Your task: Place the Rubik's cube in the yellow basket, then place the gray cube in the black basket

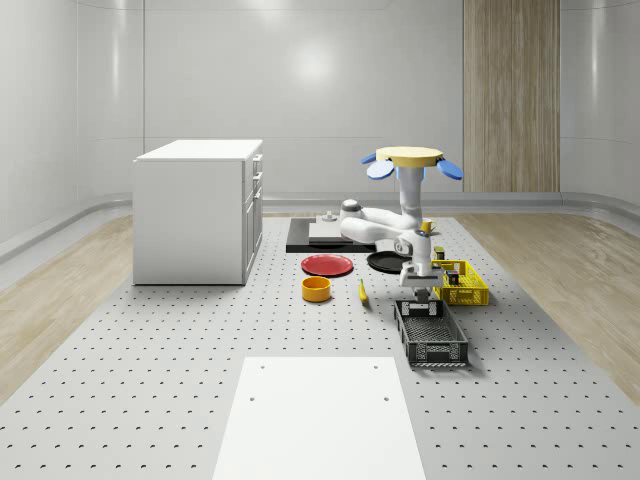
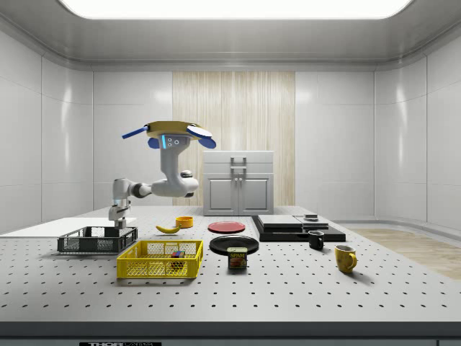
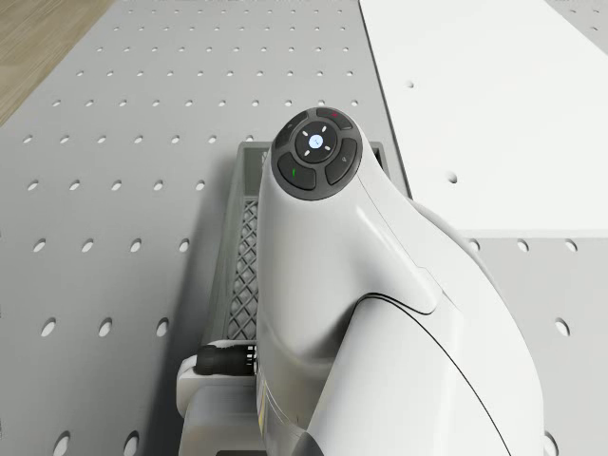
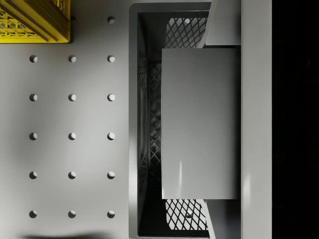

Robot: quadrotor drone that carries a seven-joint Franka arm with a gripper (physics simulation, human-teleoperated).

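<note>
The claw (image 1: pixel 418 296) grips the gray cube (image 4: pixel 200 123) above the black basket (image 1: pixel 431 335); the drone (image 1: pixel 412 160) hovers at the basket's 12 o'clock.

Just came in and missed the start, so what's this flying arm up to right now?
The drone hovers above the table with its arm stretched out, so the gripper hangs over the black basket. In the wrist view a gray cube sits between the fingers, right above that basket's mesh floor. The Rubik's cube already lies in the yellow basket, so the second drop looks close.
</note>
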